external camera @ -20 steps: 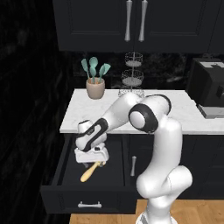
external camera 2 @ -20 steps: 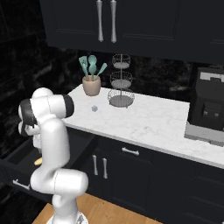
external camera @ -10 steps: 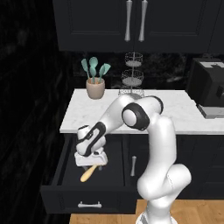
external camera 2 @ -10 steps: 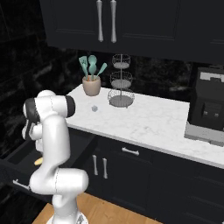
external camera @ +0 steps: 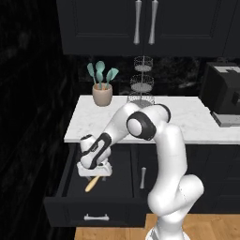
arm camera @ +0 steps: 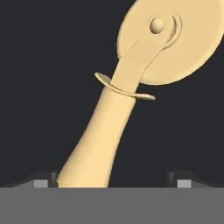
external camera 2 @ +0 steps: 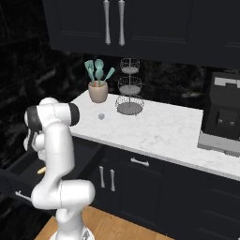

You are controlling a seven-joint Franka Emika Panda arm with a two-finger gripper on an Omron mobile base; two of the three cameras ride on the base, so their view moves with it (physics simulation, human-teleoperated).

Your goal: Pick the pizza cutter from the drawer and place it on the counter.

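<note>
The pizza cutter (external camera: 92, 183) lies on the floor of the open black drawer (external camera: 65, 211), tan, its handle slanting toward the front. My gripper (external camera: 96, 173) hangs inside the drawer just above it. In the hand view the gripper (arm camera: 113, 181) is open. The cutter's handle (arm camera: 100, 131) runs up between the fingertips, nearer the left fingertip (arm camera: 41, 181), to the disc (arm camera: 170, 39) at the upper right. From the right base view, a bit of the cutter (external camera 2: 41, 170) shows in the drawer (external camera 2: 16, 176), behind the arm. The white marble counter (external camera: 197, 124) (external camera 2: 159, 129) spans above.
On the counter stand a beige pot of teal utensils (external camera: 102, 96) (external camera 2: 98, 91), a tiered wire stand (external camera: 141, 86) (external camera 2: 129, 93) and a dark coffee machine (external camera: 225, 93) (external camera 2: 225, 117). A small pale object (external camera 2: 101, 116) lies near the pot. The counter's edge overhangs the drawer's back.
The arm has folded lower and the hand has sunk a little deeper into the drawer, closer to the cutter. The cutter has shifted slightly toward the back with the drawer.
</note>
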